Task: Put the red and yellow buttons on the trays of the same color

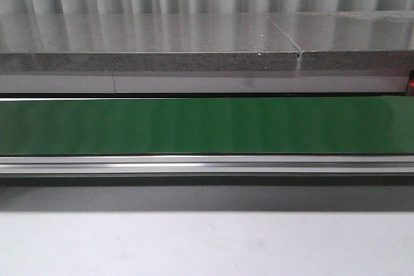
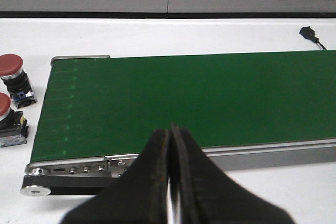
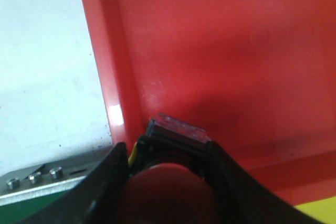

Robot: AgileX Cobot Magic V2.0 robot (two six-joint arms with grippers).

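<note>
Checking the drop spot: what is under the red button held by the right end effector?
The red tray floor lies beneath the red button, near the tray's wall. The patch directly below is covered by the button and right end effector.

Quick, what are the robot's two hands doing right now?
Left gripper: closed, holding nothing.
Right gripper: closed on a red button, over the red tray.
</note>
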